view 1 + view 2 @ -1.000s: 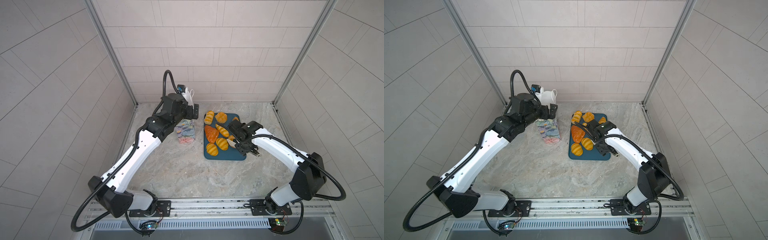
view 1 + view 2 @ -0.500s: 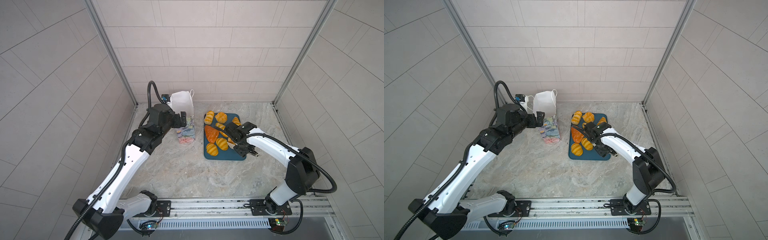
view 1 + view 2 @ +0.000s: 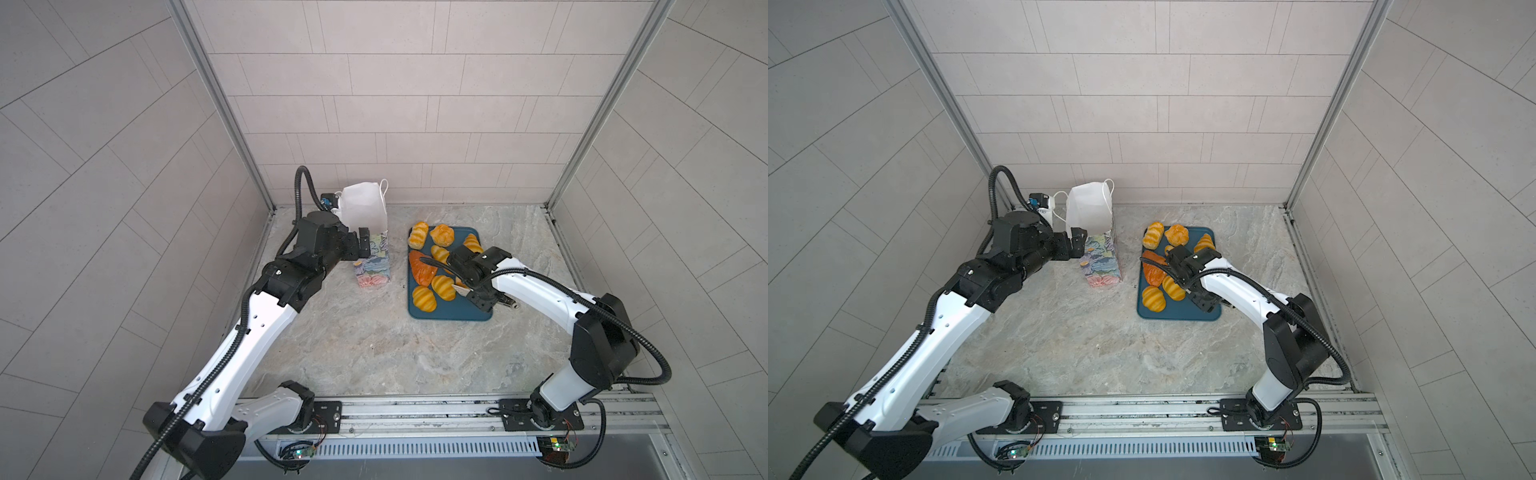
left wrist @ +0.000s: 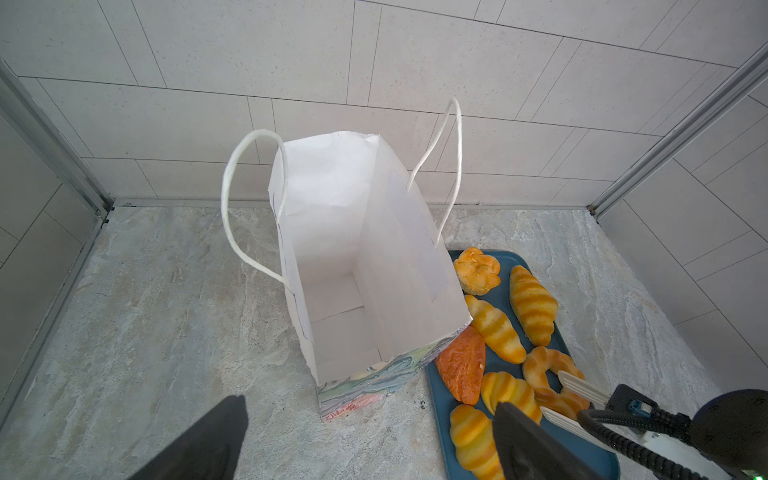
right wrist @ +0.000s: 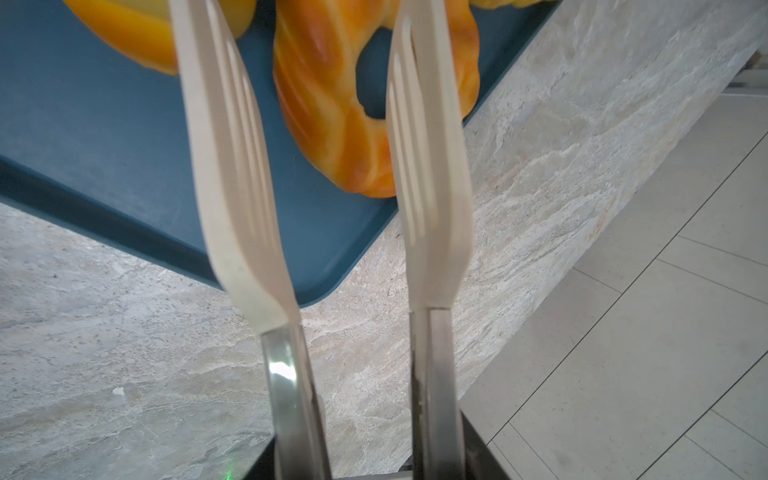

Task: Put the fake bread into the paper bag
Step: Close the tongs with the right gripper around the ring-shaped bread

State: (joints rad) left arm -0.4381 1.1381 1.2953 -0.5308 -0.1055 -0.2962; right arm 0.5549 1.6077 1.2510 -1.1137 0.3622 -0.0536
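Light is bright, even and diffuse; shadows on the table (image 3: 374, 353) are faint and soft; wall tile lines (image 3: 104, 174) bend toward the edges of both top views; the paper bag (image 4: 353, 232) lining is nearly blown out in the left wrist view; the tongs (image 5: 232, 166) look soft and smeared in the right wrist view, metal glinting.

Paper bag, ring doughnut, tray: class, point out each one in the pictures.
paper bag (image 4: 399, 257), left wrist view, white inner wall.
ring doughnut (image 5: 328, 124), right wrist view, striped side beside its hole.
tray (image 3: 446, 311), a top view, bare near end.
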